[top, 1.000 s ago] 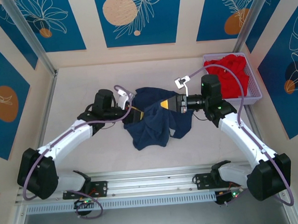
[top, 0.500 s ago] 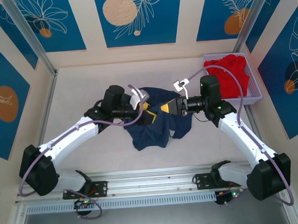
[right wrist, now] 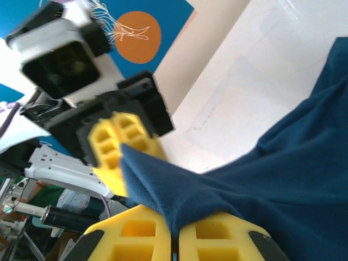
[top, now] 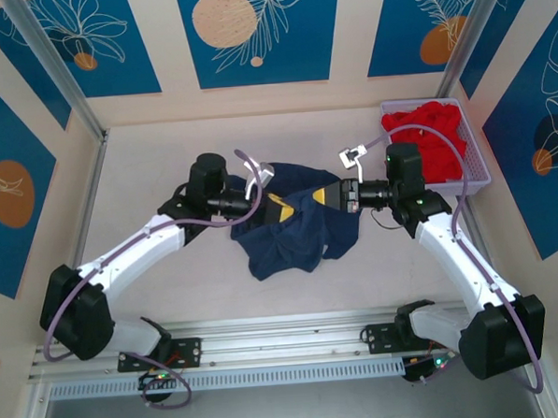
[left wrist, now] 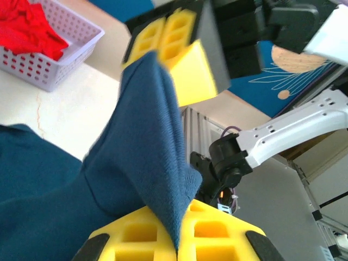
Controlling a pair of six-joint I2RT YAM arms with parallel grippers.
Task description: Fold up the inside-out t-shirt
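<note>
Blue-panelled walls (top: 251,32) enclose a pale table (top: 170,271). The crumpled navy inside-out t-shirt (top: 285,241) sits at its middle. Both arms reach inward, facing each other; the left claw (top: 274,202) and right claw (top: 332,197) each pinch a raised fold of it.

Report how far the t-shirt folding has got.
Done: both arms have a grip on the t-shirt. The left gripper and right gripper each have jaws shut on a pinch of navy cloth, close together above the heap. In hand: those pinched edges are held up off the table. Left: nearly everything. The shirt lies crumpled, not spread flat, and no fold is made yet.
</note>
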